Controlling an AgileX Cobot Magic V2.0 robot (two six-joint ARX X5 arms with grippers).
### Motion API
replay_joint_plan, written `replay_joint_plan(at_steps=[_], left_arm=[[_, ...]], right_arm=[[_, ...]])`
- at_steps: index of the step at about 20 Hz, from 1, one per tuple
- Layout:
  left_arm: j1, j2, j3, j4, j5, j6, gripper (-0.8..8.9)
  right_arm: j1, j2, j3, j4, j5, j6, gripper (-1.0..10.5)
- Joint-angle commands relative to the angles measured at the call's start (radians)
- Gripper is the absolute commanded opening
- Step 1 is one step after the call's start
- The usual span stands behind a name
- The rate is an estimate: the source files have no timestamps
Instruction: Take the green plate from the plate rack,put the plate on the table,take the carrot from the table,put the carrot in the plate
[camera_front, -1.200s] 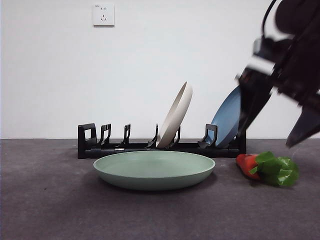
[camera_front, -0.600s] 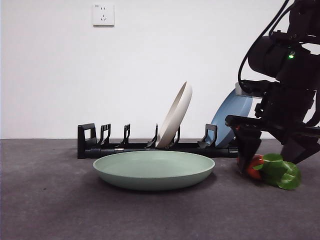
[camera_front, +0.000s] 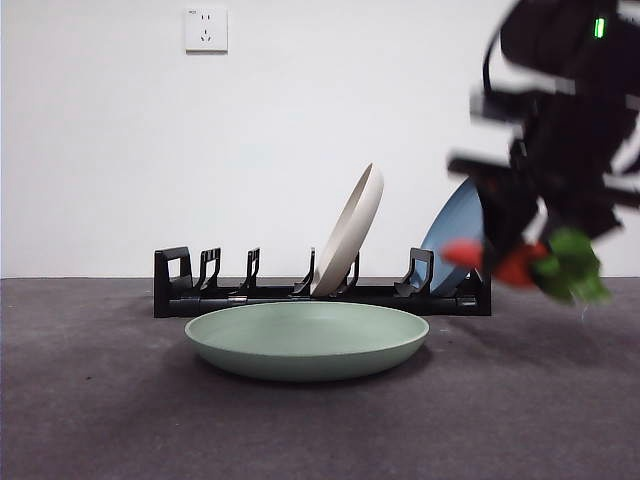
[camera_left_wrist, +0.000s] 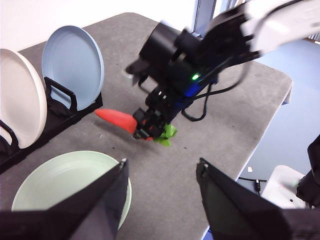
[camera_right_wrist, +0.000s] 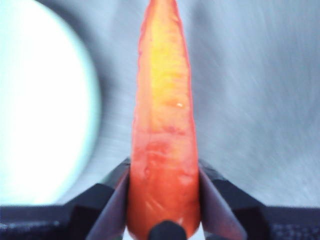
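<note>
Orange carrot (camera_right_wrist: 162, 130) clamped in right claw (camera_front: 525, 262), above table (camera_front: 100, 420).

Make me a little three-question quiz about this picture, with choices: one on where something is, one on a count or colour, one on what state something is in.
1. Where is the carrot?
A. lying on the table
B. held in the air by the right gripper
C. lying in the green plate

2. How many plates stand in the plate rack?
A. two
B. three
C. none

3. What state is the green plate in?
A. upright in the rack
B. flat on the table, empty
C. flat with the carrot in it

Answers: 1 B, its fingers clamp the orange body above the table. 2 A, the cream plate and the blue plate. 3 B, nothing lies in it.
</note>
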Motion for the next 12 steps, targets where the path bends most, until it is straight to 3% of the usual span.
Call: replay_joint_plan(at_steps=[1,7,12], left_arm=[[-0.004,0.000,-0.005,0.003,-0.005,-0.006,2.33],[-0.004,0.000,-0.005,-0.007,-0.004,-0.006,2.33],[-0.004,0.000,-0.005,-0.009,-0.004,-0.006,2.32]], right_arm=[[0.077,-0.063,0.000,0.019,-0.002,0.009,-0.1],[0.281,-0.001,0.000,0.198,0.006,0.060,-0.1],[0.320,0.177,0.000,0.365,0.007,0.069,-0.1]])
